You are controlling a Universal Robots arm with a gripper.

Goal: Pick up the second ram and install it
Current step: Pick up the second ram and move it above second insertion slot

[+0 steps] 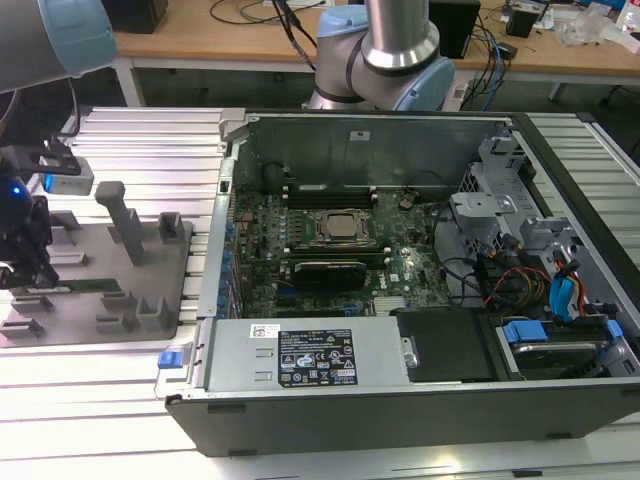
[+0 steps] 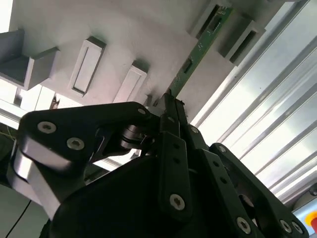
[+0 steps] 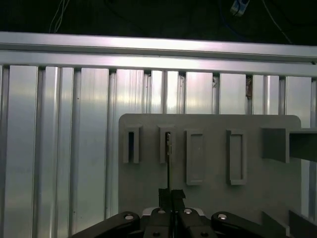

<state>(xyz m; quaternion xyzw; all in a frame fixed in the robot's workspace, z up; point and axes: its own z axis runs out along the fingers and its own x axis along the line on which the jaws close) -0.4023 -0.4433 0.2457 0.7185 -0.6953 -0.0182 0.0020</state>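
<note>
The second ram (image 1: 88, 286) is a thin green stick held on edge just above the slots of a grey holder plate (image 1: 150, 262) at the exterior view's left. My gripper (image 1: 35, 278) is over the stick's middle. In the second wrist view the green board (image 2: 198, 47) runs from above the holder slots into my gripper (image 2: 168, 105), whose black fingers (image 2: 174, 121) are pressed together on it. The first wrist view shows the ram (image 3: 168, 158) edge-on as a thin line ending between the tips of my gripper (image 3: 171, 194), which is shut on it.
An open computer case (image 1: 420, 410) lies at the exterior view's right, with its motherboard (image 1: 330, 240) and dark memory slots (image 1: 330, 190) exposed. Grey posts (image 1: 125, 220) rise from the holder plate. Ribbed aluminium table (image 1: 100, 360) surrounds both. The arm's base (image 1: 385, 60) stands behind the case.
</note>
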